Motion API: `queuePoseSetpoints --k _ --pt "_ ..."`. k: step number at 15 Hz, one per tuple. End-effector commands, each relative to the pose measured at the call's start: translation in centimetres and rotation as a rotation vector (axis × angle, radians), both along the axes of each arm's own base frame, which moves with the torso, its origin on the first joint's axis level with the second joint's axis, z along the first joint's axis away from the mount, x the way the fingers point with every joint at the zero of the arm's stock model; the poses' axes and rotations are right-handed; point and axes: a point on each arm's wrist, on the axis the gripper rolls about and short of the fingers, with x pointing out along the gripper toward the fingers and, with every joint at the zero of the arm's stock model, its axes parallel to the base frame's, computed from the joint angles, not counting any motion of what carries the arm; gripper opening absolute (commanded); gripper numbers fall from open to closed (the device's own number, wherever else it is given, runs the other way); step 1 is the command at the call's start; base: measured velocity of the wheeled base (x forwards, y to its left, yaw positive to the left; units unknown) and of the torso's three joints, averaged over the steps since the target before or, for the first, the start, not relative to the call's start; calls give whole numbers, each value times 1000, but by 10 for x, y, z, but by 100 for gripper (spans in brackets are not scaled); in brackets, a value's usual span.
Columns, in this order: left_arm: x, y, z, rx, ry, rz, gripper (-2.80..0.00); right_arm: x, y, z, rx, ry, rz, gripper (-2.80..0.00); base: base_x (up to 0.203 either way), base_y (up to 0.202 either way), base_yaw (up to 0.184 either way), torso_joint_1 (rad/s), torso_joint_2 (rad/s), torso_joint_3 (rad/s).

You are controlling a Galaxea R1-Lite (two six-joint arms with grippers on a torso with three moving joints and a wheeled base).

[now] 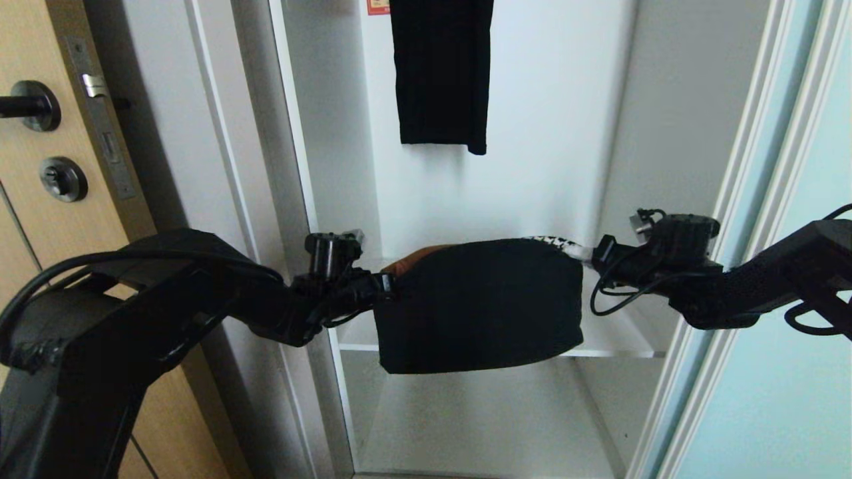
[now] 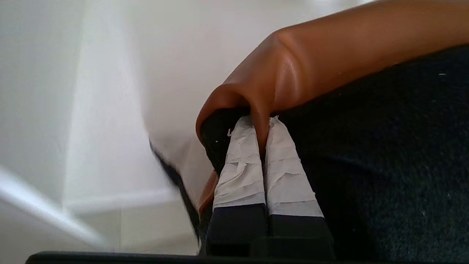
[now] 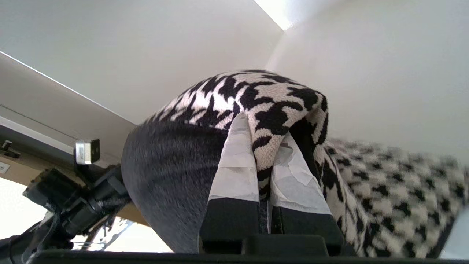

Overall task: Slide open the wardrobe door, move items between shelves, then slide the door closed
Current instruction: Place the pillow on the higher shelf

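Note:
The items, a folded bundle of clothes [image 1: 480,303], mostly black, hang between my two arms in the open wardrobe, in front of a white shelf [image 1: 619,336]. My left gripper [image 1: 386,286] is shut on the bundle's left end; its taped fingers [image 2: 240,165] pinch the rust-brown piece [image 2: 311,69]. At the right end my right gripper [image 1: 591,256] is shut on the black-and-white houndstooth piece [image 3: 271,99], with taped fingers [image 3: 238,161] either side of a fold. The sliding wardrobe door [image 1: 792,319], frosted aqua glass, stands slid aside at the right.
A long narrow black garment [image 1: 442,73] hangs at the wardrobe's back above the bundle. A lower white compartment [image 1: 479,412] lies under the shelf. The tan wooden door [image 1: 46,173] with a dark handle stands at the left, behind my left arm.

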Motion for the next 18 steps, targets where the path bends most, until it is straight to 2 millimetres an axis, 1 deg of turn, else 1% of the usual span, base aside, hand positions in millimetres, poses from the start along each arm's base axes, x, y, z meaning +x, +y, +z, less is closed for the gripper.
queuePoseSetpoints --k 1,3,4,6,7,10,11,15,16,18 --pt "-9 0 -4 17 63 -4 -280 -10 -2 2 3 17 -3 -280 0 0 0 0 0 0" --pt "-11 1 -2 23 92 1 -280 -15 -1 -4 3 42 -3 -280 0 0 0 0 0 0" --pt "-12 2 5 18 81 3 -280 -16 -1 0 3 36 -3 -280 0 0 0 0 0 0" --pt "-17 5 28 -18 44 21 -280 -24 -2 16 4 6 -2 -280 0 0 0 0 0 0" --pt "-22 7 45 -41 15 29 -280 -32 -2 28 5 -15 7 -280 0 0 0 0 0 0" --pt "-49 16 100 -88 -85 40 -280 -61 -5 66 12 -97 60 -280 0 0 0 0 0 0" --pt "-61 20 114 -96 -110 47 -280 -73 -5 80 11 -124 69 -280 0 0 0 0 0 0" --pt "-103 24 140 -88 -156 95 -280 -123 -4 125 11 -197 77 -280 0 0 0 0 0 0" --pt "-114 24 145 -86 -164 103 -280 -136 -4 134 11 -203 77 -280 0 0 0 0 0 0" --pt "-136 25 154 -91 -183 96 -280 -163 -3 146 10 -205 78 -280 0 0 0 0 0 0"
